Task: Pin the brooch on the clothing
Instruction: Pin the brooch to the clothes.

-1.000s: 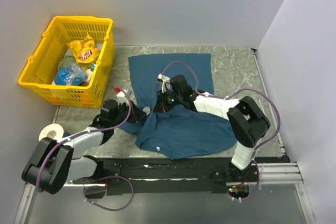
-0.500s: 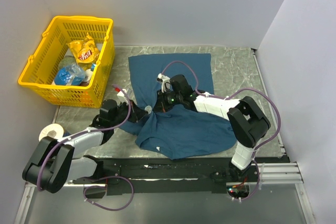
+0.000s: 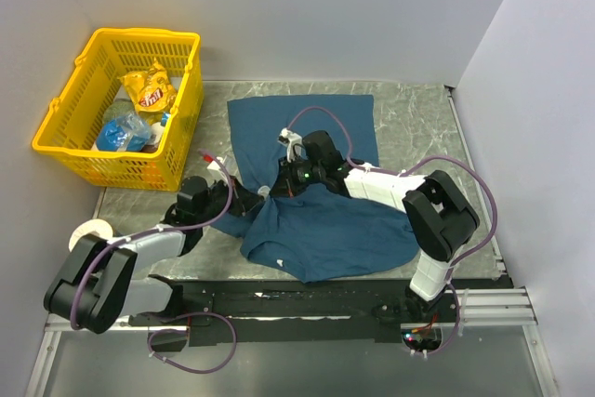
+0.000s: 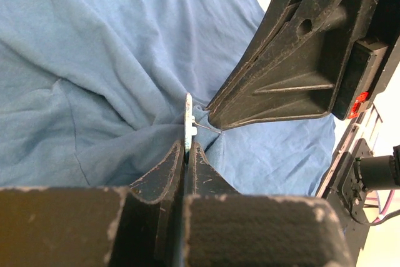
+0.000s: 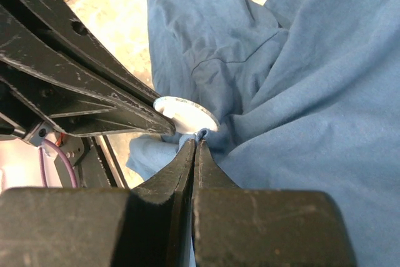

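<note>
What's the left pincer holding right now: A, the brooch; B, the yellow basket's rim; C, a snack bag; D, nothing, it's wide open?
A: the left wrist view shows the left pincer shut on the brooch, seen edge-on against the shirt.

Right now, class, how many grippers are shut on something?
2. The left gripper clamps the brooch edge-on; the right gripper pinches a fold of the T-shirt right beside it. None hidden.

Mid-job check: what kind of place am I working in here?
Probably a robotics lab cell: plain white partition walls box in a marble-look table, two arms are bolted at its near edge, and a yellow basket holds snack packets.
</note>
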Robot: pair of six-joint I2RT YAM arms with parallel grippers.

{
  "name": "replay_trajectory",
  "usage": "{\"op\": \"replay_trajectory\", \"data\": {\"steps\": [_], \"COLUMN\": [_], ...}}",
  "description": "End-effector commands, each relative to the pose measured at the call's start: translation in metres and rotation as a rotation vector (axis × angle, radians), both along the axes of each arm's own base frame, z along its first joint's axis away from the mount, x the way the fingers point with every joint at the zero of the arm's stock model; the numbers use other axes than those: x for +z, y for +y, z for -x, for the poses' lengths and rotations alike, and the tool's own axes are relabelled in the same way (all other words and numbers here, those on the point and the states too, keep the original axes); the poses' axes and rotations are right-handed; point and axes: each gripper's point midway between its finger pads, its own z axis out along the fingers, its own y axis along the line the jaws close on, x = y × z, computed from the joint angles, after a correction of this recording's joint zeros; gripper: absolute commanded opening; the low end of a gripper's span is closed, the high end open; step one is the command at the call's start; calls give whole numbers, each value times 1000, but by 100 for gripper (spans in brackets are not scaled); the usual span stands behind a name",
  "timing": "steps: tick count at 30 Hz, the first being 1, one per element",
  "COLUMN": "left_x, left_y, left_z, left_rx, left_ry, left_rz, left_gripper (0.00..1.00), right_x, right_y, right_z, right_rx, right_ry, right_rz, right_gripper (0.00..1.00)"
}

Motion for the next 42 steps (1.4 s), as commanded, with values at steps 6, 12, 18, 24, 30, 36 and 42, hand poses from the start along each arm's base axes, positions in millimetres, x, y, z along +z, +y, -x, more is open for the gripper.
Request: {"op": "replay_trajectory", "data": {"steps": [6,12,18,24,30,36,42], "left_x": [24,39,56,71,79,76,84], "left_y": [-30,-37,-38,-39,-40,-49,-55], "left_z": [16,20,24,27,29,31,34], "left_rx": [-132,-159,-175,-189,-197,-224,-241], "left_ry": [-53,-79,-109,-137,-145,-127,-146], "left_rz": [89,129,159,173,166,168,191], "left_gripper": [1,1,1,1,1,1,1], "right_x": [41,38,31,29,31,37,37], "right_y": [23,20,12,8,6,14,15], "right_z": [2,-2,-10,-18,-21,-15,-15], "right_rx": [83,56,-9,-81,-116,-94,-93], "right_ry": [-91,-94,-105,-136,-159,-165,-169], "right_rz": [-180,-156,-99,-19,8,-19,-13], "right_gripper": [0,0,0,0,0,0,0]}}
